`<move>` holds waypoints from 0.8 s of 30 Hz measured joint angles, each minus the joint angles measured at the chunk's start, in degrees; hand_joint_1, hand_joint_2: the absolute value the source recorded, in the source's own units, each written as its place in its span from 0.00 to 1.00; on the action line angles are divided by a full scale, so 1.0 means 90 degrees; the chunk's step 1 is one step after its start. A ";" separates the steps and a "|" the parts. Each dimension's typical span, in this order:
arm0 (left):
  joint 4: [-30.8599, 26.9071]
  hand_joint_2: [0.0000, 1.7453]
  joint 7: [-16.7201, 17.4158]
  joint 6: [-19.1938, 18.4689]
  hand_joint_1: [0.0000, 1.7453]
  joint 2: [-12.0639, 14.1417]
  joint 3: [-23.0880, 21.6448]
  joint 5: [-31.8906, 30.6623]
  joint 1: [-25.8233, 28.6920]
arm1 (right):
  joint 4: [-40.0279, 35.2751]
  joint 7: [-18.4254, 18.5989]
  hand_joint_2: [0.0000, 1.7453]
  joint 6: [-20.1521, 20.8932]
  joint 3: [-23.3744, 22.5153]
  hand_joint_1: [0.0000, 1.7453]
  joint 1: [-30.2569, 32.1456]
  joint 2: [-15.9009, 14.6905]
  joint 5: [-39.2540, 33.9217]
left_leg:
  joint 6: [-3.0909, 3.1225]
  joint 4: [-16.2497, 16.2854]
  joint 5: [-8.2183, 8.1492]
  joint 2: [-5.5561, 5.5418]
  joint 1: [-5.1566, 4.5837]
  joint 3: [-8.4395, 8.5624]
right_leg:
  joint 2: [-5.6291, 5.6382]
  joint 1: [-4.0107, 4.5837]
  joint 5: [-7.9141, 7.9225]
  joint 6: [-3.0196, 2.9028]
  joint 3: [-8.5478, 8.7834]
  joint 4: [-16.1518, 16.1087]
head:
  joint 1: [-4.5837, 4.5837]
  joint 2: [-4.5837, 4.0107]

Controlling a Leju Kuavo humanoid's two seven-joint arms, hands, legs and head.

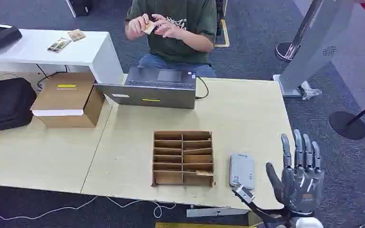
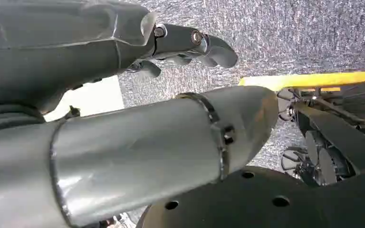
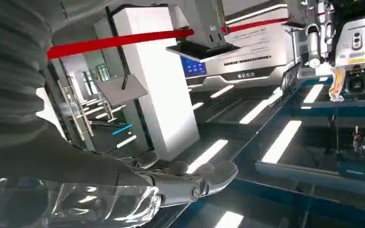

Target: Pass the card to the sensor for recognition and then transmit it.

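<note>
The head view is evenly and brightly lit from overhead, with soft, short shadows on the pale table (image 1: pixel 247 114) and mild blockiness throughout. Glare streaks the shiny arm cover (image 2: pixel 138 147) in the left wrist view. In the right wrist view, ceiling light strips (image 3: pixel 280 142) burn white and the near fingers (image 3: pixel 204 178) look soft.

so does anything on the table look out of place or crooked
Nothing is spilled or damaged. The laptop sits slightly askew to the table edge. The cardboard organizer and grey sensor lie square; the right hand is raised, empty.
</note>
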 joint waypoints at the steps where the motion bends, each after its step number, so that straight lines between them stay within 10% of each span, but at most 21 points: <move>1: 0.0000 0.00 0.0000 -0.0002 0.00 0.0000 0.0000 0.0000 0.0000 | 0.0000 0.0000 1.00 0.0000 -0.0002 0.00 0.0000 0.0000 0.0000 | 0.0000 0.0000 0.0000 0.0000 0.0000 0.0000 | 0.0000 0.0000 0.0000 0.0000 0.0000 0.0000 | 0.0000 0.0000; 18: 0.0000 0.00 0.0000 0.0002 0.00 0.0034 0.0000 -0.0129 -0.0002 | 0.0075 -0.0104 1.00 0.0000 -0.0083 0.00 -0.0005 -0.0007 0.0002 | 0.0000 0.0000 0.0000 0.0000 0.0000 -0.0001 | 0.0000 0.0000 0.0000 0.0000 0.0001 0.0000 | 0.0000 0.0000; 24: 0.0000 0.00 0.0000 0.0019 0.00 0.0066 0.0000 -0.0228 -0.0011 | 0.0458 0.1738 1.00 0.0060 0.0412 0.00 -0.0408 -0.0564 0.0002 | 0.0001 0.0000 0.0000 0.0008 -0.0001 -0.0005 | 0.0005 0.0000 0.0005 0.0007 0.0008 0.0001 | 0.0000 0.0000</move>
